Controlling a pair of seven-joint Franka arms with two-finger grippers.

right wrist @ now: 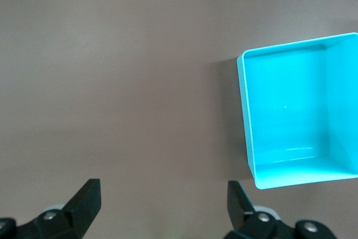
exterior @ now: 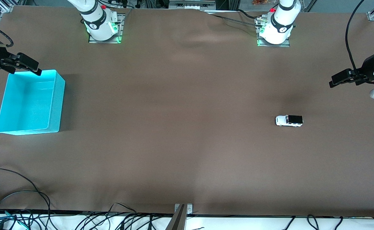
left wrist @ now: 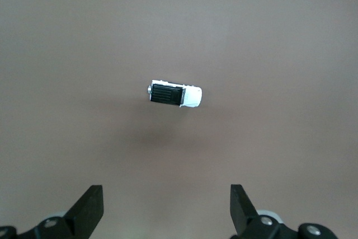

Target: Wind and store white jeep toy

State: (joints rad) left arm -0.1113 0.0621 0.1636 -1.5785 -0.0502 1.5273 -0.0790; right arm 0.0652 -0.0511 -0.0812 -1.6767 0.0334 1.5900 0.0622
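Observation:
The white jeep toy (exterior: pixel 289 120) stands on its wheels on the brown table toward the left arm's end; its roof is black. It also shows in the left wrist view (left wrist: pixel 174 94). My left gripper (exterior: pixel 337 80) hangs open and empty in the air over the table at that end, apart from the jeep; in its wrist view the gripper (left wrist: pixel 166 194) has nothing between its fingers. My right gripper (exterior: pixel 33 67) is open and empty over the table beside the turquoise bin (exterior: pixel 56 105), and it shows open in its wrist view (right wrist: pixel 163 188).
The turquoise bin (right wrist: pixel 291 110) is empty and sits at the right arm's end of the table. Loose cables (exterior: pixel 20 198) lie along the table edge nearest the front camera. A metal clamp (exterior: pixel 183 210) sits at that edge's middle.

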